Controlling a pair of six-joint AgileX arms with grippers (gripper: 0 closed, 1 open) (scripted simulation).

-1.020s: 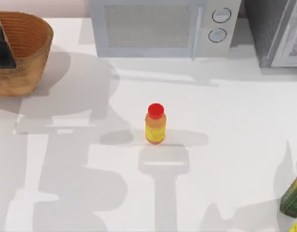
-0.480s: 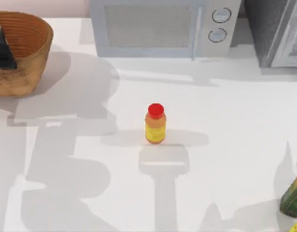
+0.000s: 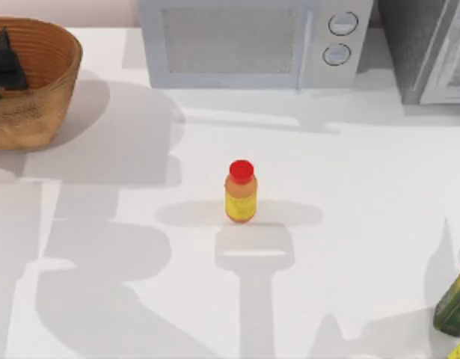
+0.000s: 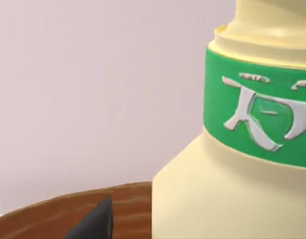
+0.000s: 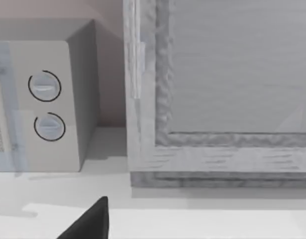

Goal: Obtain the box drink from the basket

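A green carton [image 3: 452,303] is seen at the table's near right edge, and a red-capped bottle [image 3: 241,192] stands mid-table, well apart from the task. At the far left, the left gripper [image 3: 4,61] is lowered inside the basket [image 3: 46,93], close against the box drink [image 4: 217,189]. Whether it is clamped on the box drink cannot be told. The box drink is judged light, smooth and easily dented, so it is best taken across its flat lower body, below the green band. The right gripper [image 5: 93,221] is parked facing the grey-framed cabinet; its state cannot be told.

Left claw [image 3: 5,61] over the table's far-left corner, fingers dark.
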